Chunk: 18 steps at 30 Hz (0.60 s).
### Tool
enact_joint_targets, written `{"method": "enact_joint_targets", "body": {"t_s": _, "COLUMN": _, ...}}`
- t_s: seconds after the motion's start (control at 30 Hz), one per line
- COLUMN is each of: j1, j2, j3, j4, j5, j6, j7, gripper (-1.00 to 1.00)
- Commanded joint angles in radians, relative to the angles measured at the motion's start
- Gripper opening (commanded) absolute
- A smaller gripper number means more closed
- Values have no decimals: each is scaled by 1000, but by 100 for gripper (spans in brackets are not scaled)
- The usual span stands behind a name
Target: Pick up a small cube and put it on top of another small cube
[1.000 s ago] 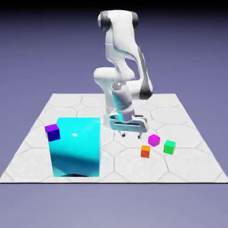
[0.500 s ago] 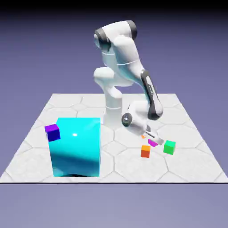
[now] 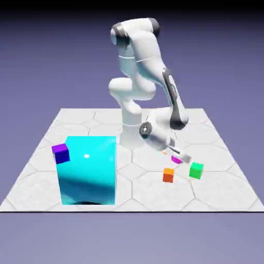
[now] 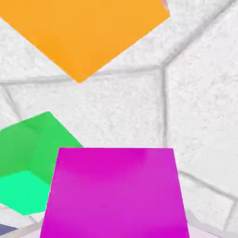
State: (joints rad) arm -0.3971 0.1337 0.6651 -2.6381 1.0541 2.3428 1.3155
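Note:
The small magenta-pink cube (image 3: 176, 160) sits between my gripper's (image 3: 178, 155) fingers at the exterior view's right, low over the table. It fills the bottom middle of the hand view as a large magenta cube (image 4: 114, 195) and hides both fingertips. My gripper is shut on it, tilted down from the bent arm. The dark violet-purple cube (image 3: 61, 153) is far off at the exterior view's left, against the upper left edge of the big cyan block (image 3: 87, 170).
An orange cube (image 3: 168, 175) lies just in front of the held cube, and a green cube (image 3: 196, 170) lies to its right. In the hand view the orange cube (image 4: 88, 32) is at the top and the green cube (image 4: 28, 162) at the left.
The arm swung from the table's middle down to the magenta cube with open jaws. The jaws have now shut on the cube, and the hand has risen slightly.

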Motion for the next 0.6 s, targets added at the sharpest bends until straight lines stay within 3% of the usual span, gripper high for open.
{"method": "enact_joint_targets", "body": {"t_s": 0.0, "j1": -37, "j2": -18, "j3": -3, "j4": 14, "j5": 9, "j6": 3, "j7": 43, "gripper": -100}}
{"method": "enact_joint_targets", "body": {"t_s": 0.57, "j1": -653, "j2": -320, "j3": -53, "j4": 236, "j5": 193, "j6": 53, "j7": 725, "gripper": -100}}
